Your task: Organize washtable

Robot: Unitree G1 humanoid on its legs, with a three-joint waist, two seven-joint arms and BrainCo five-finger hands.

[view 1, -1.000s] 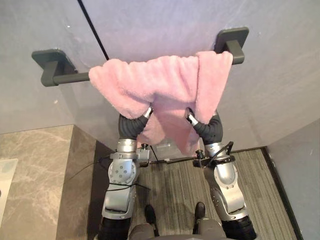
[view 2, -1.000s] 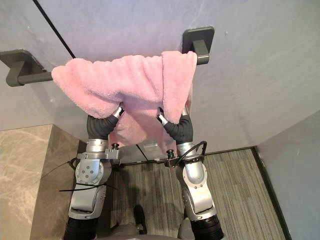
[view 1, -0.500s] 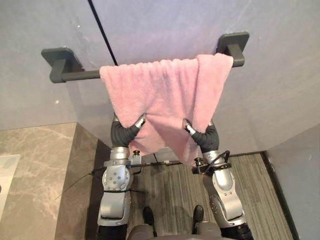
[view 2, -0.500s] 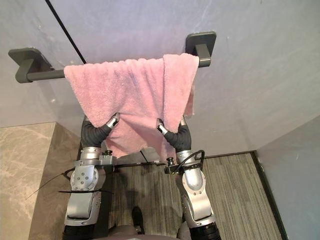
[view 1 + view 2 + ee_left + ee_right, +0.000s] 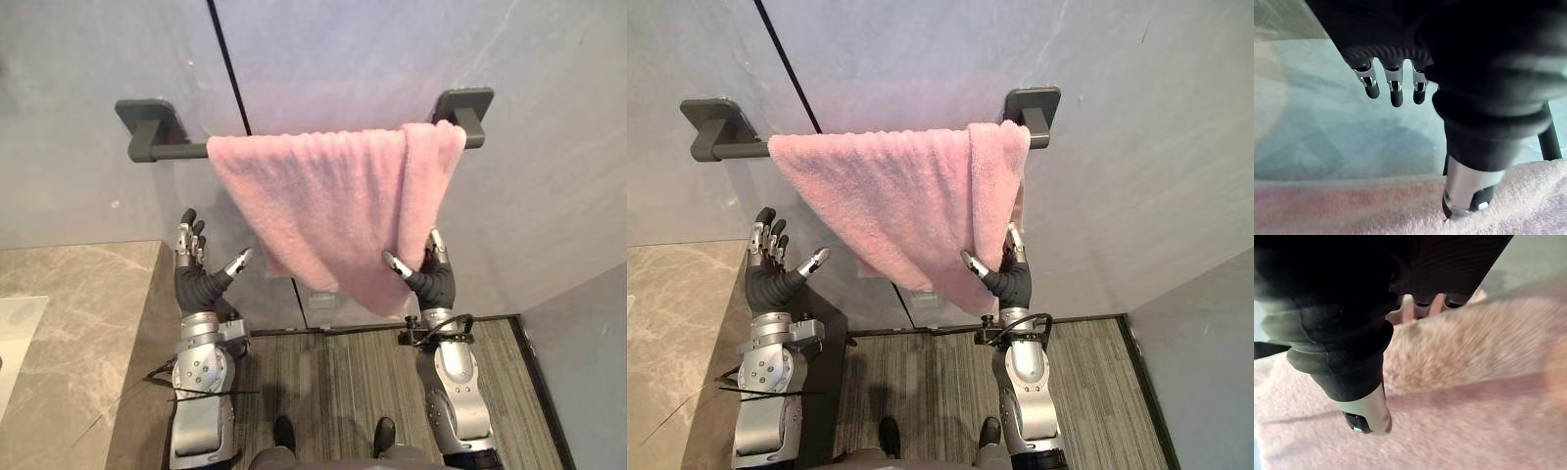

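A pink towel (image 5: 333, 206) hangs spread over the dark grey wall bar (image 5: 176, 152), with its right part folded double near the right bracket (image 5: 468, 106). My left hand (image 5: 199, 284) is raised to the left of the towel, open, fingers straight and apart from the cloth. In the left wrist view its fingers (image 5: 1396, 90) point at the wall, with the towel (image 5: 1352, 210) beyond the thumb. My right hand (image 5: 434, 284) is open at the towel's lower right edge, fingers upright beside the cloth, thumb stretched toward it. The right wrist view shows the towel (image 5: 1459, 382) close up.
A marble counter (image 5: 69, 333) lies at the lower left, with a pale basin edge (image 5: 15, 333) at its far left. The grey wall (image 5: 549, 196) carries a black vertical seam (image 5: 227, 69). Striped carpet (image 5: 343, 382) covers the floor below the towel.
Both hands have let go of the towel and opened. The left hand has moved out to the left. The towel, bunched before, now hangs spread along the bar.
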